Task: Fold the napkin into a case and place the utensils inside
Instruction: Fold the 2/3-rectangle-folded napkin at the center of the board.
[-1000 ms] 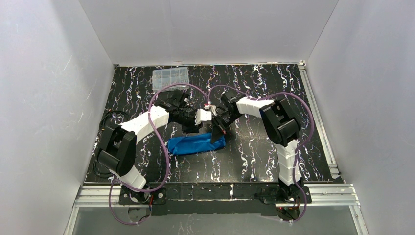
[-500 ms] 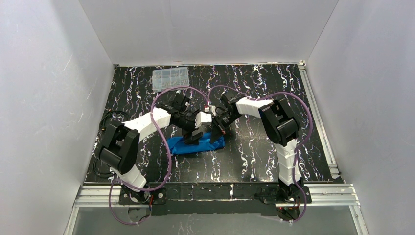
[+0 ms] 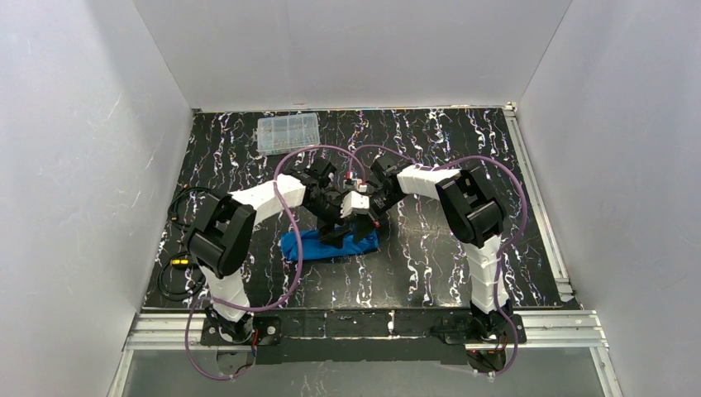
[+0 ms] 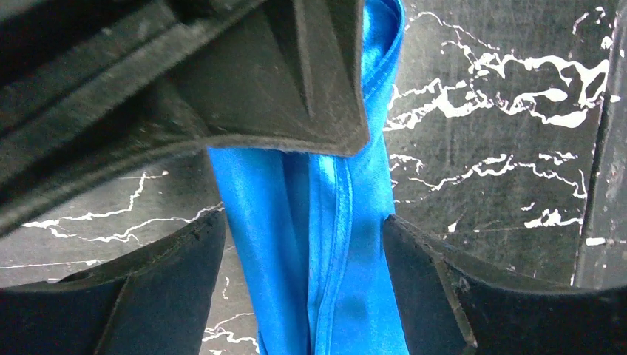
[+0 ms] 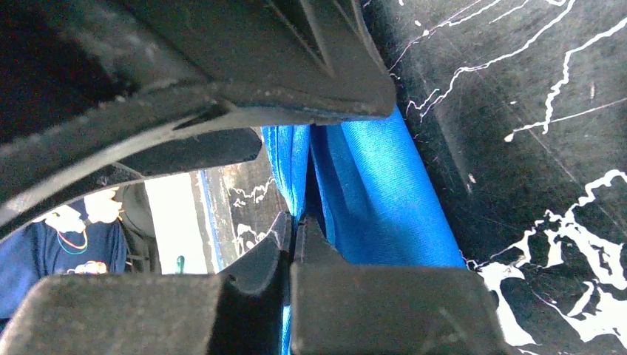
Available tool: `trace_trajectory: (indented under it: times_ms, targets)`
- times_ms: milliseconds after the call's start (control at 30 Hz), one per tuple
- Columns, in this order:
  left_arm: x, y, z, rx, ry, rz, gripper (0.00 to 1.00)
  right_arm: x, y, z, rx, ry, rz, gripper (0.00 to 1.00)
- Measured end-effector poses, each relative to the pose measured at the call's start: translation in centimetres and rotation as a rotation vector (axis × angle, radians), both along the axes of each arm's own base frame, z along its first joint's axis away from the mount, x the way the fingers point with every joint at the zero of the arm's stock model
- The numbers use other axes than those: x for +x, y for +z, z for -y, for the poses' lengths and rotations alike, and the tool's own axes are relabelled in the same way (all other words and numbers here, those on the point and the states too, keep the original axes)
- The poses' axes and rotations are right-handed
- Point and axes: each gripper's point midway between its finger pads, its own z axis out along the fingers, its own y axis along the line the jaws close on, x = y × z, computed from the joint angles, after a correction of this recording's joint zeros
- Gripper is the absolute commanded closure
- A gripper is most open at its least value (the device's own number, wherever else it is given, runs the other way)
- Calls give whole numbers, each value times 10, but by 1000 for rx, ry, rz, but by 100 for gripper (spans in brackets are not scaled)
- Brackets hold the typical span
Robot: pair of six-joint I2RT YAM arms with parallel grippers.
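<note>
The bright blue, slightly shiny napkin [image 3: 298, 246] lies folded into a long, narrow strip flat on the black, white-veined tabletop [image 3: 430, 265], near its middle, its long axis running left to right, with lengthwise folds and a stitched hem showing.

Top view high, looking down; both wrist views close above shared case [image 4: 325, 244].
</note>
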Motion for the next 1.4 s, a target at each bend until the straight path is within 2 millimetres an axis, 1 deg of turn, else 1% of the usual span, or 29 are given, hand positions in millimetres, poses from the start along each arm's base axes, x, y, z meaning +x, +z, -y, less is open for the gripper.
trace_trajectory:
  times_ms: [333, 467, 700, 833, 1133, 1267, 1400]
  targets:
    - [-19, -4, -10, 6, -70, 8, 28, 3, 2, -6, 13, -14, -4, 99]
    - [-24, -11, -10, 27, -95, 23, 32, 4, 4, -8, 17, -20, -10, 99]
    - [-18, -16, -8, 47, -111, 83, 44, 4, 6, -10, 30, -22, -19, 99]
    - [-15, -16, -8, 49, -114, 98, 46, 4, 6, -10, 30, -22, -20, 99]
    - [-16, -16, -9, 49, -124, 97, 48, 4, 1, -10, 23, -14, -25, 99]
    - [-20, -14, -9, 42, -141, 90, 44, 6, 4, -11, 27, -10, -18, 99]
    - [-24, -11, -9, 34, -156, 80, 45, 10, 8, -14, 37, -8, -5, 99]
